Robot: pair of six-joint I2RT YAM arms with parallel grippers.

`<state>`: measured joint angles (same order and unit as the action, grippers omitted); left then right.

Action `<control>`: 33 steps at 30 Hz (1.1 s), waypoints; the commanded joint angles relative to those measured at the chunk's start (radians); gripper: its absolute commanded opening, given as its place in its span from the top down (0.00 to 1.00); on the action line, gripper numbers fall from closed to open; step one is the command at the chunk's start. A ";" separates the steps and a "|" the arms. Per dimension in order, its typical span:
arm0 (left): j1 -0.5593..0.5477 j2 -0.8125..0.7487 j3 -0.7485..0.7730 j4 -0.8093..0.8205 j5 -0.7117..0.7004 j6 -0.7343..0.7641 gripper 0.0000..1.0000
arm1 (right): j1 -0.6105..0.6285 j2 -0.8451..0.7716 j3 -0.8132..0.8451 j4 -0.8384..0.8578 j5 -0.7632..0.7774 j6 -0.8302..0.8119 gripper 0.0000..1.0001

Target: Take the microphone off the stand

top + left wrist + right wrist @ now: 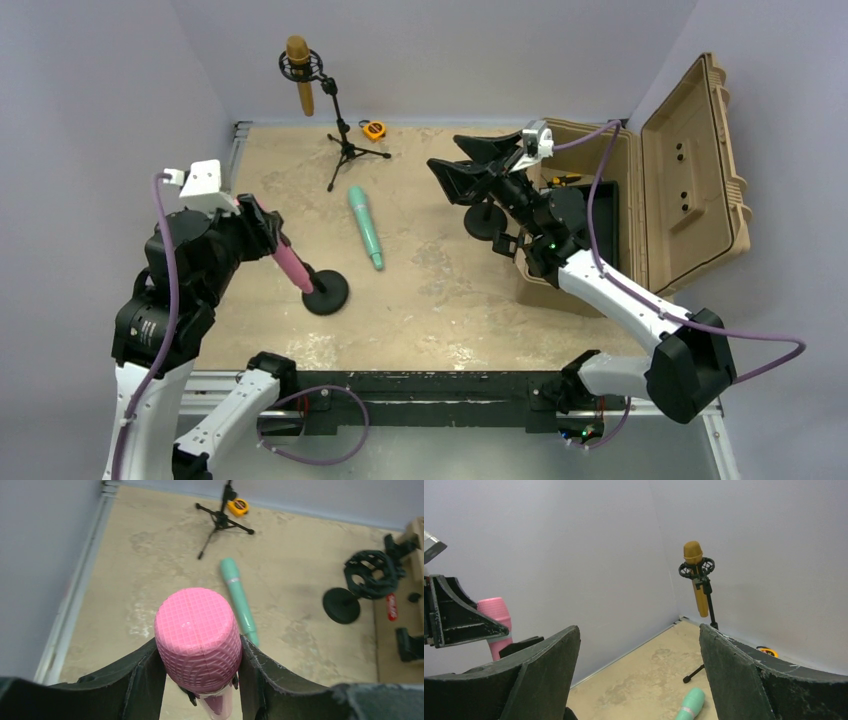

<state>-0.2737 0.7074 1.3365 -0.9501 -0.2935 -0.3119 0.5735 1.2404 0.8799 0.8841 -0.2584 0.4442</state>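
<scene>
Up-left of the round black base (326, 292), the pink microphone (288, 256) slants from that base toward the left arm, head pinched between the left gripper (198, 647) jaws; the right gripper (448, 152), jaws spread and empty, sits well right of the base.

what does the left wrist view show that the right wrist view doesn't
Left wrist only: an empty black stand with a round base, and a red object near it. Right wrist only: the gold microphone up in its shock mount, and the open right gripper. Both: the pink microphone clamped in the left gripper, the teal microphone lying flat, and the tripod stand legs.
</scene>
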 commanded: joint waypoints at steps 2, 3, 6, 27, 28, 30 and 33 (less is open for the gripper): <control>-0.088 0.041 0.065 0.063 0.201 -0.023 1.00 | 0.016 0.003 0.002 0.040 -0.015 -0.006 0.14; -0.129 0.047 0.074 0.063 0.179 -0.021 1.00 | 0.018 0.004 0.002 0.041 -0.013 -0.005 0.14; -0.257 0.075 0.087 0.074 0.141 -0.033 1.00 | 0.024 0.012 0.004 0.045 -0.013 -0.002 0.14; -0.529 0.037 -0.087 0.250 0.410 0.306 1.00 | 0.101 -0.042 -0.085 0.113 -0.347 -0.229 0.14; -0.529 0.034 -0.102 0.244 0.440 0.307 1.00 | 0.101 -0.054 -0.098 0.115 -0.382 -0.261 0.14; -0.529 0.034 -0.120 0.241 0.484 0.338 1.00 | 0.101 -0.066 -0.120 0.127 -0.438 -0.316 0.13; -0.529 0.039 -0.130 0.246 0.515 0.345 0.92 | 0.101 -0.056 -0.139 0.190 -0.489 -0.327 0.12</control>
<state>-0.7994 0.7311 1.2308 -0.7475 0.1196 -0.0288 0.6678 1.2053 0.7567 0.9508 -0.5987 0.2134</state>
